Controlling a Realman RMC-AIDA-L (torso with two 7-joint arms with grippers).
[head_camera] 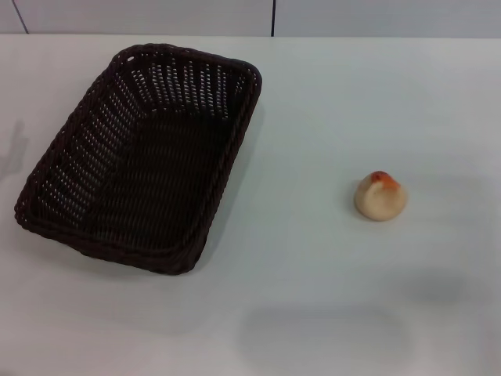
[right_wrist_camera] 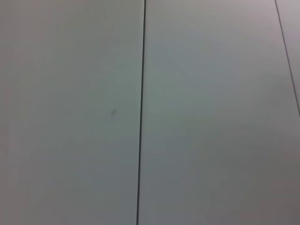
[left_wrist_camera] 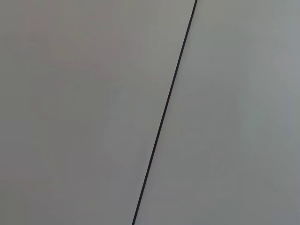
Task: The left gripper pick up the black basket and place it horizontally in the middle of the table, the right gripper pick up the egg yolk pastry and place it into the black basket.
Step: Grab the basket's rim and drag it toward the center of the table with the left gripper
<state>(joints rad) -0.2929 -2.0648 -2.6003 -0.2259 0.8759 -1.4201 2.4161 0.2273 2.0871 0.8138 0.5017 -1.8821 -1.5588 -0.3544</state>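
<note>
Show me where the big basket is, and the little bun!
black basket [head_camera: 153, 176], head view, on its dark woven floor.
egg yolk pastry [head_camera: 380, 197], head view, on the middle of its pale dome, below the orange patch.

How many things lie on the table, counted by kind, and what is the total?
Basket: 1, black, on the left side of the table
Pastry: 1, on the right side
Total: 2
Neither gripper is in view.
</note>
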